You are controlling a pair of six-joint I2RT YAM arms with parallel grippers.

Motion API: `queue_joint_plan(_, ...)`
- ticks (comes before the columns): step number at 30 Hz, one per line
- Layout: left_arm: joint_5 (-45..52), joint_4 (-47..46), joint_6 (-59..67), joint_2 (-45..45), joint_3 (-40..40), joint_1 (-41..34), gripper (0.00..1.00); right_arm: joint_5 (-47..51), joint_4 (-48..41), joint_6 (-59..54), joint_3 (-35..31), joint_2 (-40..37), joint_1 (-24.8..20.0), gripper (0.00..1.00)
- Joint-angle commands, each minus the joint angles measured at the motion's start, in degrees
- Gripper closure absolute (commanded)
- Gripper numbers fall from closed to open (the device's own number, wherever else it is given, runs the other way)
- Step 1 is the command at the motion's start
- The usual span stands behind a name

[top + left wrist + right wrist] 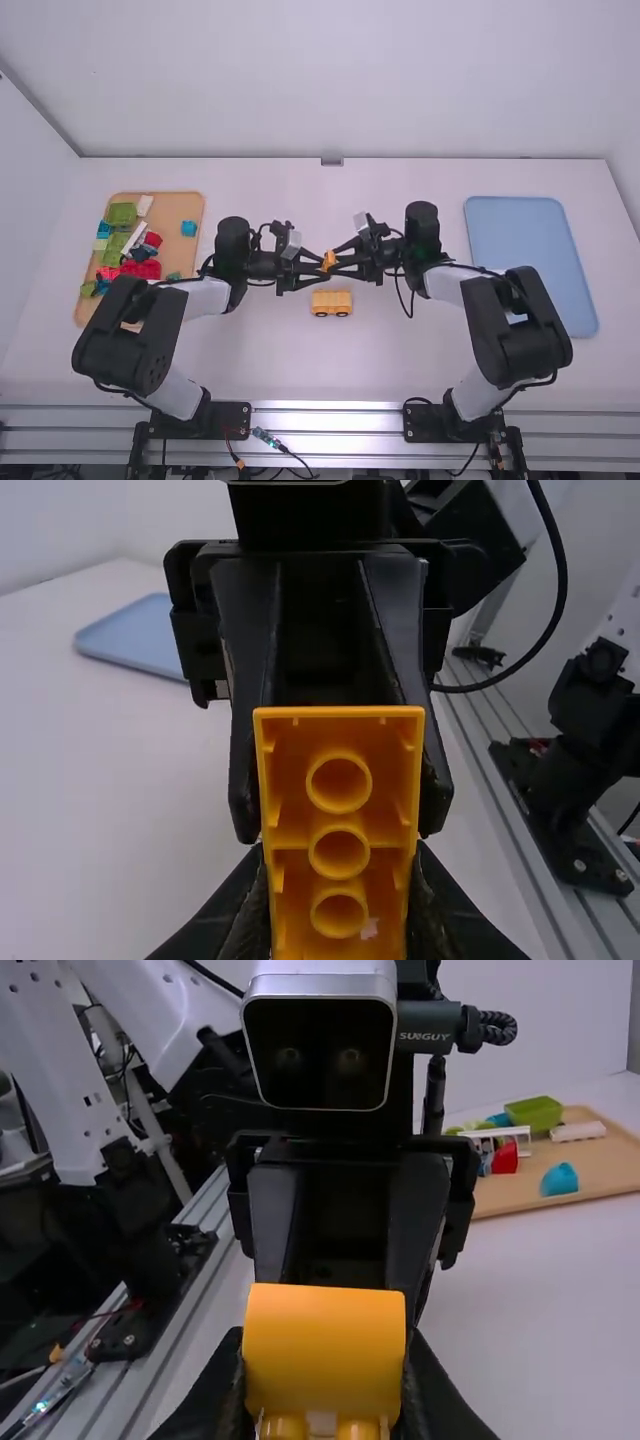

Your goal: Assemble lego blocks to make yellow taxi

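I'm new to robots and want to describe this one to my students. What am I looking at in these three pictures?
Two robot arms at a white table. One picture looks down from above and behind them; the other two come from cameras on their wrists. The left gripper and right gripper both hold one orange-yellow block. Below it in the overhead picture sits a yellow wheeled piece. A tan tray with coloured blocks lies left, a blue tray right.
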Motion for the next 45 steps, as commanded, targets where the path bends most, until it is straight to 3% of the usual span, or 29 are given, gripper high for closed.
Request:
queue_joint_plan(1, -1.9, 0.1, 0.9, -1.6, -0.1, -0.2, 0.70, -2.1, 0.0, 1.2, 0.1, 0.5, 0.3, 0.91)
queue_joint_plan(4, -1.9, -0.2, 0.9, -1.6, -0.1, -0.2, 0.25, -1.3, 0.0, 1.2, 0.1, 0.5, 0.3, 0.99)
queue_joint_plan(5, -2.1, -0.2, 0.9, -1.6, -0.1, 0.1, 0.01, 0.2, 0.0, 1.2, 0.1, 0.5, 0.2, 1.00)
queue_joint_plan(13, -3.4, -2.9, -2.0, -1.6, -0.1, 2.7, 0.01, 11.2, -0.8, 1.7, 0.1, 0.4, -0.3, 1.00)
queue_joint_plan(18, -1.3, -11.5, 4.8, -1.7, 1.2, 5.5, 0.01, 19.2, -8.2, 0.1, 0.1, -2.1, -0.6, 1.00)
queue_joint_plan(23, -11.6, -36.0, 21.9, -2.0, 6.6, 5.6, 0.01, 34.4, -25.9, -7.4, 0.6, -9.1, -0.6, 1.00)
queue_joint_plan(25, -18.1, -50.3, 33.9, -2.1, 10.7, 4.7, 0.01, 43.5, -40.4, -12.5, 3.6, -12.9, 0.0, 1.00)
queue_joint_plan(26, -18.1, -50.3, 33.9, -2.1, 10.7, 4.7, 0.01, 43.5, -40.4, -12.5, 3.6, -12.9, 0.0, 1.00)
queue_joint_plan(27, -20.8, -58.5, 40.7, -2.1, 13.8, 4.3, 0.01, 50.3, -51.6, -16.4, 6.9, -14.4, 0.7, 1.00)
queue_joint_plan(29, -21.8, -66.2, 48.2, -2.1, 17.1, 4.6, 0.01, 59.4, -64.7, -21.4, 11.7, -14.6, 1.7, 1.00)
queue_joint_plan(32, -21.6, -72.9, 54.6, -2.1, 20.6, 5.8, 0.01, 69.0, -76.7, -26.5, 16.3, -12.8, 3.5, 1.00)
queue_joint_plan(37, -21.9, -76.4, 55.6, -2.1, 24.2, 6.3, 0.01, 80.2, -85.7, -30.6, 20.5, -7.3, 6.4, 1.00)
queue_joint_plan(45, -23.1, -74.4, 54.9, -2.1, 24.8, 6.7, 0.01, 84.6, -90.0, -34.6, 21.9, 2.7, 9.0, 1.00)
